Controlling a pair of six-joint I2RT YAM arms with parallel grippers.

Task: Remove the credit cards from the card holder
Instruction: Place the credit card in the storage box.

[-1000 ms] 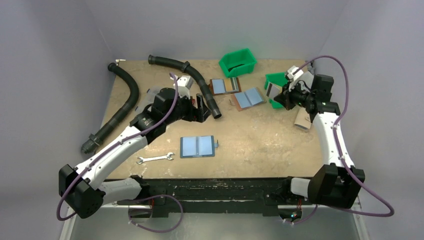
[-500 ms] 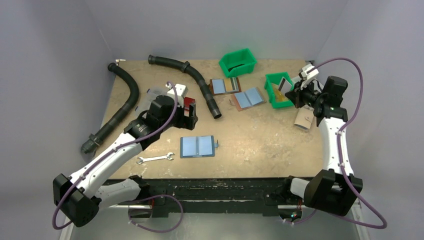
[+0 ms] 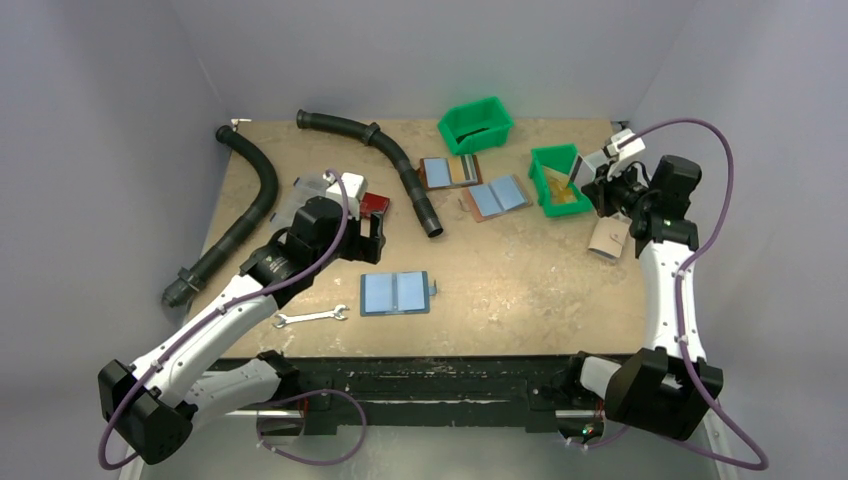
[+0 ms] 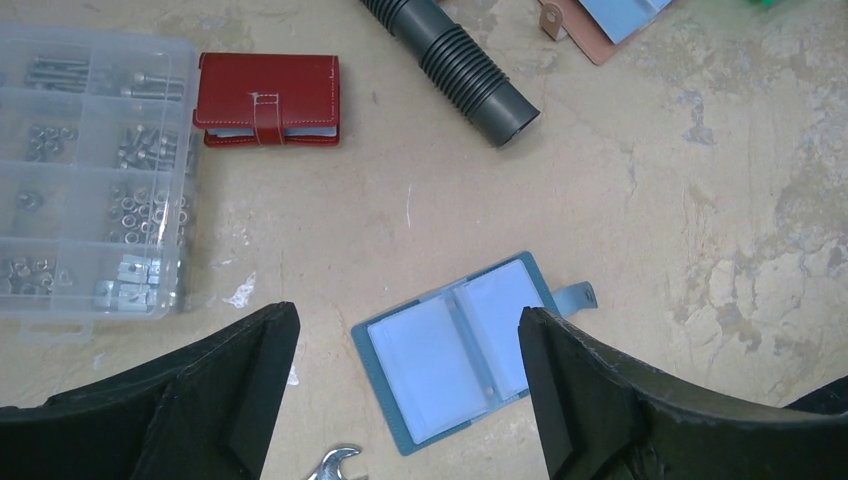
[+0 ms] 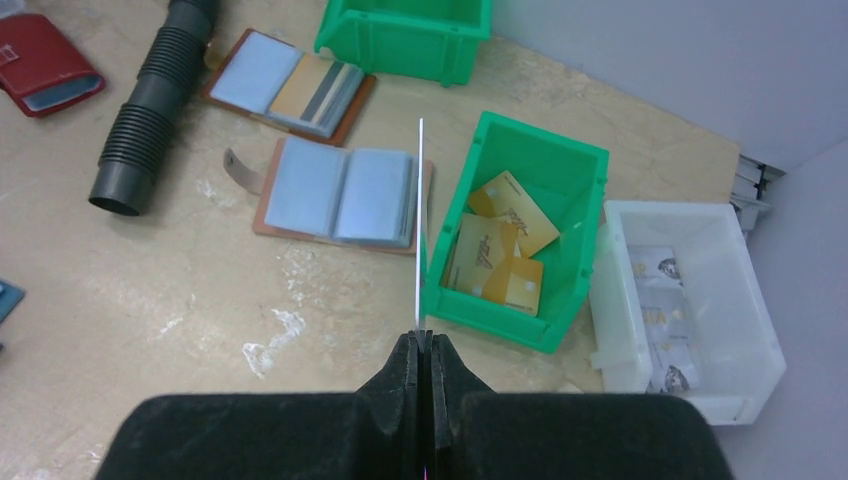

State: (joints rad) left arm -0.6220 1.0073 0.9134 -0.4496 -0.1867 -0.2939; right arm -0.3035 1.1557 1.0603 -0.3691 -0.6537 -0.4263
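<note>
Two arms stand over the scuffed tan wooden table (image 3: 520,290), one loaded and one idle. A long black corrugated hose (image 3: 400,165) lies across the far left, well apart from the work. At the far right the green plastic bin (image 5: 497,322) holds several gold cards.

The task's item, the small dark-blue folding card holder (image 3: 396,293), lies opened flat near the front middle of the table. Its light-blue pockets face up and its snap tab points right. In the left wrist view no card shows in the two facing pockets; whether any sits deeper cannot be told.

Above the holder, the left gripper (image 4: 405,330) hangs with its fingers spread wide, touching nothing. At the bin, the right gripper (image 5: 424,345) is pressed together on the upper end of a thin pale card (image 5: 420,220). The card is seen edge-on, upright, about over the bin's right side.

Judged step: depositing an extracted card. The next move calls for carrying the card further right, toward the white bin, before the fingers part. Released here, it could drop into or just beside the green bin
</note>
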